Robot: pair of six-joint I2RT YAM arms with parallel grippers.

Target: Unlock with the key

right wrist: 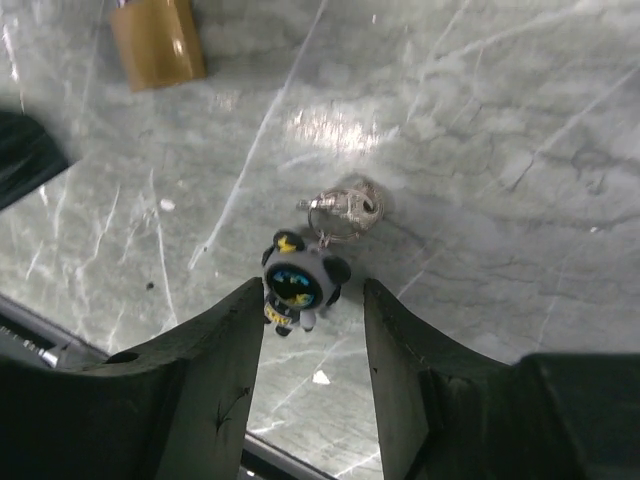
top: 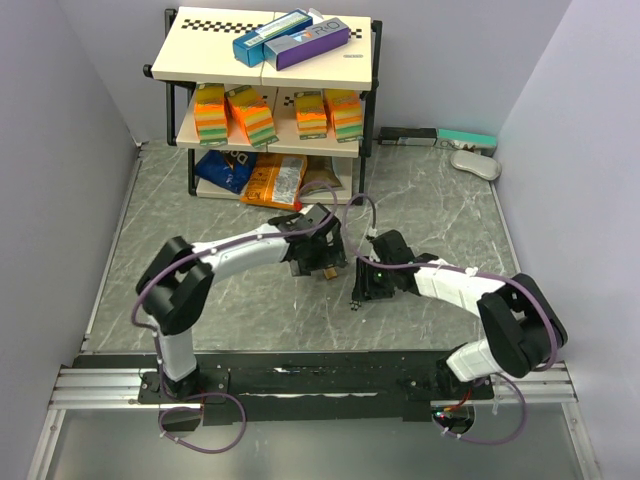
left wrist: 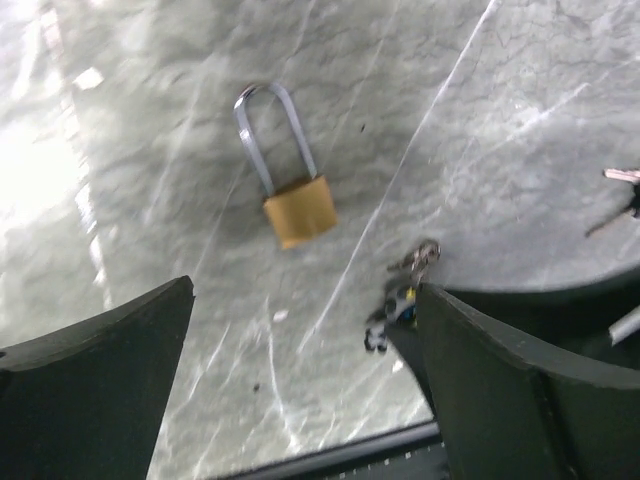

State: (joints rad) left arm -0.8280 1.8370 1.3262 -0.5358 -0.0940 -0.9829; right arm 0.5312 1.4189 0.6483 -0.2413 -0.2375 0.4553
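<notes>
L gripper (left wrist: 305,295) wide apart, R gripper (right wrist: 314,298) apart too, neither clamped on anything. Padlock (left wrist: 298,212) lies flat on the table (left wrist: 500,100) just ahead of L, body nearest, shackle pointing away. Key ring (right wrist: 345,205) w/ charm (right wrist: 297,283) lies at R's tips, so R's nearer. Count: 1 padlock, 1 ring, 1 charm.

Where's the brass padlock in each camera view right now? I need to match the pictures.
Top external: brass padlock, a small tan speck near picture centre, hard to make out.
Left wrist: mid-picture, shackle pointing up-left.
Right wrist: top-left corner, cut by the edge.
Shared landmark: the keyring charm, lower right of the padlock in both wrist views.
</notes>
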